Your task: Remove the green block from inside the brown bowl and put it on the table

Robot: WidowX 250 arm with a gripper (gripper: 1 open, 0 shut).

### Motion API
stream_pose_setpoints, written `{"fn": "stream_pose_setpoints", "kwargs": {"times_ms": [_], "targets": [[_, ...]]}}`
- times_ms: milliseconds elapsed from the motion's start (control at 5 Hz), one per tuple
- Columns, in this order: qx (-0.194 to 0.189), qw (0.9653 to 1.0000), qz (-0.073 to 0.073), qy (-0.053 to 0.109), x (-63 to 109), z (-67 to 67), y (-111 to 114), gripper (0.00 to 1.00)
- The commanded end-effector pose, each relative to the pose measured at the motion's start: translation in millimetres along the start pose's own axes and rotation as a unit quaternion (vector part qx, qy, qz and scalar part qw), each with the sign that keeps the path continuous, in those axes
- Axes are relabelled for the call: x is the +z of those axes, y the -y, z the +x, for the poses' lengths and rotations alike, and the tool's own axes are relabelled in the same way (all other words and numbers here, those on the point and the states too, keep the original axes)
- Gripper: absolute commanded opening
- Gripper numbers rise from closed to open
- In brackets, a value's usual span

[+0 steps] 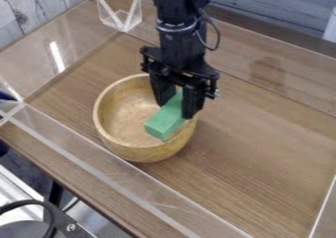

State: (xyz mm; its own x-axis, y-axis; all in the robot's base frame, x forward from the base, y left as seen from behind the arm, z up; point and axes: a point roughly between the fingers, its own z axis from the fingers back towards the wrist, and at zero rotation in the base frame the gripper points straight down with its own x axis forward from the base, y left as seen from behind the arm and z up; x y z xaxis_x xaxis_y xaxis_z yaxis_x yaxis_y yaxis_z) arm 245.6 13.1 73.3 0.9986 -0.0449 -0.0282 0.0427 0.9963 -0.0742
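Camera view: gripper [176, 97] pinches block's [167, 119] upper end, hiding it; bowl [125, 124] directly beneath; no writing readable.

my arm comes down from above, wrist vertical, black gripper [176, 96] pointing straight down. my two fingers [195, 94] hang side by side, clamped tight on the green block [167, 118].

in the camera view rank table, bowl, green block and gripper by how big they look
1. table, by far the largest.
2. bowl.
3. gripper, its visible head smaller than the bowl.
4. green block, smallest, though the fingers cover its top.
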Motion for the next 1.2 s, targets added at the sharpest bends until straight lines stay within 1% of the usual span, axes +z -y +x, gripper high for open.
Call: {"fn": "stream_pose_setpoints", "kwargs": {"times_ms": [0, 1000], "targets": [[0.002, 0.9999, 0.005, 0.012, 5.1, 3.2, -4, 0.0], [-0.009, 0.9997, -0.005, 0.021, 9.9, 17.1, 19, 0.0]]}}
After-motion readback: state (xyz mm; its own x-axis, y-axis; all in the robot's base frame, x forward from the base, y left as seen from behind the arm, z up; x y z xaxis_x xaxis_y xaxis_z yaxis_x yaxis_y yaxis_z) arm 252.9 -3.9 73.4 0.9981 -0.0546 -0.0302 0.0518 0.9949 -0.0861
